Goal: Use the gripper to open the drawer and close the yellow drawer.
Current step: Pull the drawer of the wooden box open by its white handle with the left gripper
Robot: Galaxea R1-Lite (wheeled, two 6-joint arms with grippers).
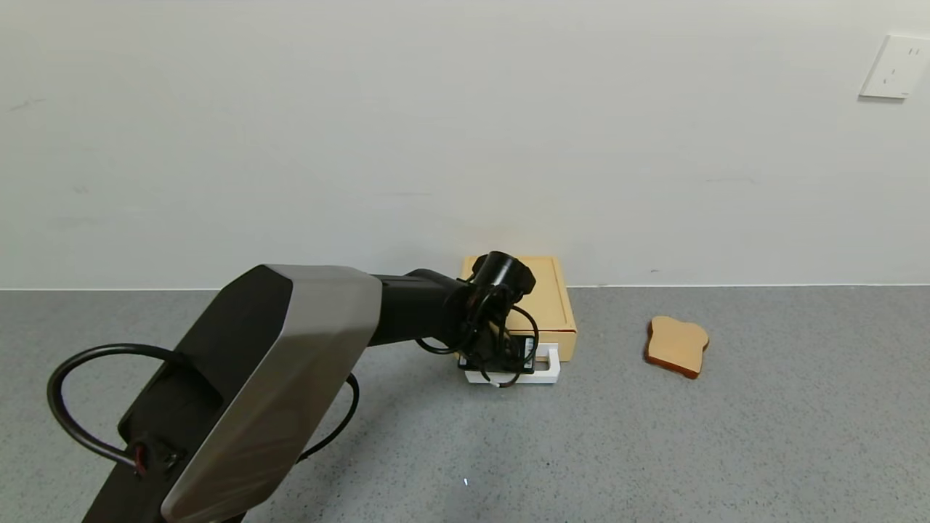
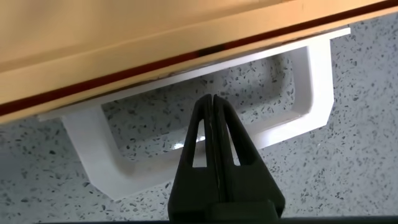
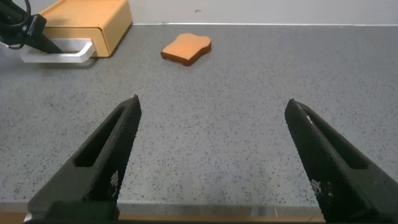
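So the left grey-and-black arm stretches out forward, its black gripper (image 1: 501, 363) down at the white loop handle (image 1: 546, 369) of the pale yellow drawer box (image 1: 554, 309) by the far wall. Left wrist view shows its jaws pressed together, tips inside the loop. The right gripper (image 3: 211, 134) hangs near, jaws spread, tan toast slice (image 3: 186, 48) farther out.

Even, soft light fills all three views, bright without harshness. The wall (image 1: 465, 131) is flatly lit and the grey surface (image 1: 726, 450) carries one tiny glint near the front. Shadows are faint and short beside the toast (image 1: 677, 346). Close up, the handle (image 2: 186, 155) looks slightly soft.
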